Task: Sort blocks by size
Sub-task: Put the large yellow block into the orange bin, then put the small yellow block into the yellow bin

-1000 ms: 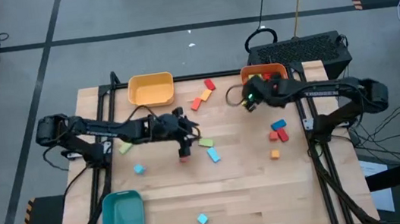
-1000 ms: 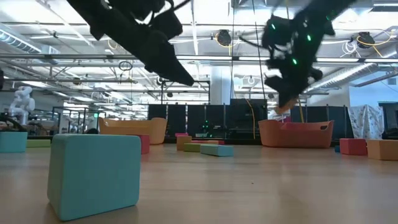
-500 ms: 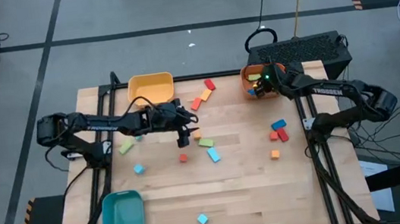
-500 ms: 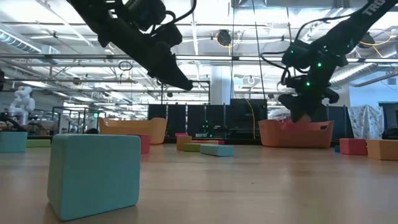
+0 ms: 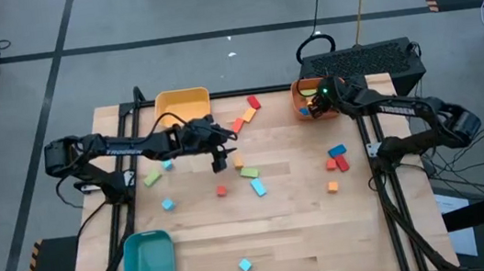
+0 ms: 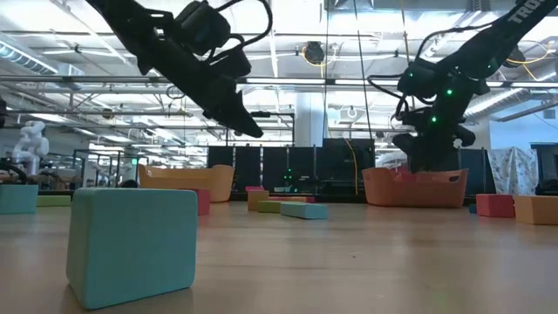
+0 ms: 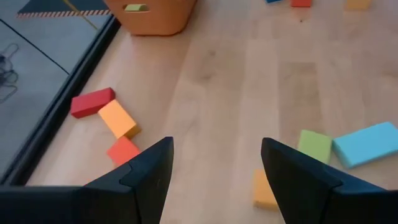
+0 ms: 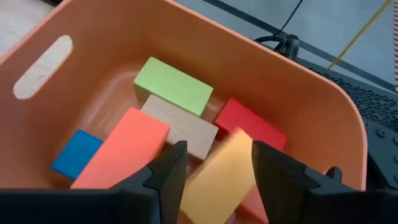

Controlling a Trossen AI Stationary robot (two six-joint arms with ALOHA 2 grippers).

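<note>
Hovering right gripper: my fingers stood apart over the orange bin, a yellow-orange block between them; whether they touched it I could not tell.
Bin contents: green block, tan block, red block, blue block and a salmon bar.
Left gripper: fingers apart, empty, above the wooden table.
Loose blocks: red, orange and light blue ones scattered across the table.
Room: ceiling lights and railings beyond.
</note>
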